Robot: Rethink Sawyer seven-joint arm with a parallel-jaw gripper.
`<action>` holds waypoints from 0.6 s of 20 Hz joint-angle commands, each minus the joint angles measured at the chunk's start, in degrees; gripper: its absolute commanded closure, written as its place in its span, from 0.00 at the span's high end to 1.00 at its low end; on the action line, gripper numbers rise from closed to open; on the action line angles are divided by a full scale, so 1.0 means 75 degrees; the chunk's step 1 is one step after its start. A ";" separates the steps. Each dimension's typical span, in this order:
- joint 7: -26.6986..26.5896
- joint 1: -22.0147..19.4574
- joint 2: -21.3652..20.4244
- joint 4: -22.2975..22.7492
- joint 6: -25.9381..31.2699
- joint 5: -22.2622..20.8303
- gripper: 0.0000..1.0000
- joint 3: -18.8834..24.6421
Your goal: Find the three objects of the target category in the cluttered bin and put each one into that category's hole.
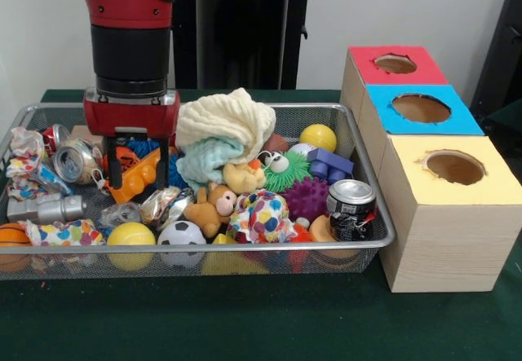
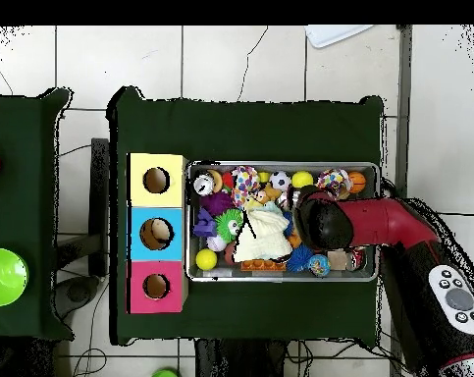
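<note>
Red-and-black gripper (image 1: 134, 183), fingers spread and empty, lowered into the cluttered wire-mesh bin (image 1: 371, 251) above an orange plastic toy (image 1: 137, 175). The blue-topped box hole (image 2: 156, 234) seems to hold something; the target category is unclear.

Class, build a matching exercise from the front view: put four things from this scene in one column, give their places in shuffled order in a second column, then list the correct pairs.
Things:
1. soda can
2. soccer ball
3. yellow box
4. towel

Places:
A. piled at the bin's middle
B. outside the bin, nearest of the three boxes
C. upright in the bin's corner closest to the boxes
D. against the bin's front wall, beside a yellow ball

Pairs: 1-C, 2-D, 3-B, 4-A
</note>
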 commanded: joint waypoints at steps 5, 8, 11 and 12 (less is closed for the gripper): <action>-0.2118 -0.0407 0.0559 -0.0534 0.0308 -0.0786 1.00 0.0628; -0.2254 -0.0538 0.0564 -0.0547 0.0405 -0.0840 1.00 0.0744; -0.2211 -0.0605 0.0695 -0.0605 0.0383 -0.0947 1.00 0.0783; -0.2184 -0.0609 0.0758 -0.0627 0.0357 -0.1009 1.00 0.0784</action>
